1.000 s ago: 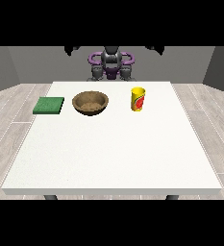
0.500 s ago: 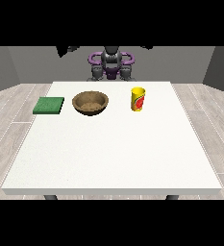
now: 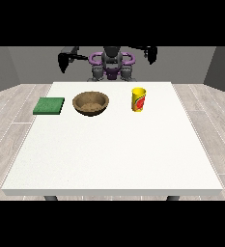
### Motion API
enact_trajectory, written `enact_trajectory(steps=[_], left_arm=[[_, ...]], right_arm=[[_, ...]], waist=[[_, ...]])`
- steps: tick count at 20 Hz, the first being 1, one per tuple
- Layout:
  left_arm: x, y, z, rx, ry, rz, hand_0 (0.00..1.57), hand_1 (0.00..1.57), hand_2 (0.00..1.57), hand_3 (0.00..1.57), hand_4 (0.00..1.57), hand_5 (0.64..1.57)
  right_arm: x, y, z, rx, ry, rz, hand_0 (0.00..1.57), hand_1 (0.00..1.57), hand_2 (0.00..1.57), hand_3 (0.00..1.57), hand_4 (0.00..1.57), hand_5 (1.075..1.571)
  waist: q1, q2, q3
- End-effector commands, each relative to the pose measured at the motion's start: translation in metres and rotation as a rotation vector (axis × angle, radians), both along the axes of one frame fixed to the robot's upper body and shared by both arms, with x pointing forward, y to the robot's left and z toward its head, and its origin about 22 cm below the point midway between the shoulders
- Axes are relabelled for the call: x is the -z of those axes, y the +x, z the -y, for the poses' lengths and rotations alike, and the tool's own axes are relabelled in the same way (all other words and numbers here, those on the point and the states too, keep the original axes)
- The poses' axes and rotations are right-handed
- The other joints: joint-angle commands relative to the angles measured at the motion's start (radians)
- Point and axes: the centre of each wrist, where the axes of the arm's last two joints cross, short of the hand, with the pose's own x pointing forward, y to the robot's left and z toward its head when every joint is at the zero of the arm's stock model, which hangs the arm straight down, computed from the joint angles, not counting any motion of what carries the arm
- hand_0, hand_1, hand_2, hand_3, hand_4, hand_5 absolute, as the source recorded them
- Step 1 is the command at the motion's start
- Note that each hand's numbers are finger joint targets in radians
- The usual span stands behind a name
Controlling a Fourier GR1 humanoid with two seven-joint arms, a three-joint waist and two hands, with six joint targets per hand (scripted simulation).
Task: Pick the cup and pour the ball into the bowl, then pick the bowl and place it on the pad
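Since the earlier frames our arms have come down lower into view: the hand at the view's left and the hand at the view's right now hang out to either side of our torso, raised behind the far edge of the table. Cup, bowl and pad have not shifted.

The cup stands upright near the far edge, right of centre in the view, yellow with a red mark on its wall. We judge it light and stiff, likely smooth, so it could tip or slide if nudged; the middle of its side wall looks the best place to take hold. We cannot see the ball inside it. The bowl sits to the cup's left, brown, wide and shallow, well apart from it; its rim seems the natural grip. The green pad lies flat just beyond the bowl, further left.

Both hands are well apart from everything and hold nothing. How far their fingers are spread, we cannot tell.
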Motion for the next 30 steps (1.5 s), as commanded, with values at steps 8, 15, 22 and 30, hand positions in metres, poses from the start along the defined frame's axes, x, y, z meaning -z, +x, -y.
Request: enact_trajectory(steps=[8, 15, 22, 30], left_arm=[[0.013, 0.055, -0.045, -0.085, 0.087, 0.098, 0.0, 0.0, 0.0, 0.0, 0.0, 1.257], [0.061, 0.063, -0.035, -0.138, 0.088, 0.084, 0.0, 0.0, 0.0, 0.0, 0.0, 1.239], [0.085, 0.074, -0.015, -0.137, 0.076, 0.114, 0.0, 0.0, 0.0, 0.0, 0.0, 1.276], [0.098, 0.093, -0.043, -0.184, 0.075, 0.148, 0.0, 0.0, 0.0, 0.0, 0.0, 1.219]], right_arm=[[-0.013, 0.036, 0.038, -0.019, -0.039, 0.143, 0.0, 0.0, 0.0, 0.0, 0.0, 1.56], [0.009, 0.029, 0.049, -0.051, -0.041, 0.109, 0.0, 0.0, 0.0, 0.0, 0.0, 1.563], [0.004, 0.041, 0.08, -0.033, -0.031, 0.137, 0.0, 0.0, 0.0, 0.0, 0.0, 1.559], [-0.019, 0.054, 0.084, -0.057, -0.02, 0.169, 0.0, 0.0, 0.0, 0.0, 0.0, 1.559]], waist=[[-0.046, 0.177, -0.0002], [-0.093, 0.149, -0.0002], [-0.092, 0.201, -0.0001], [-0.116, 0.252, -0.0006]])
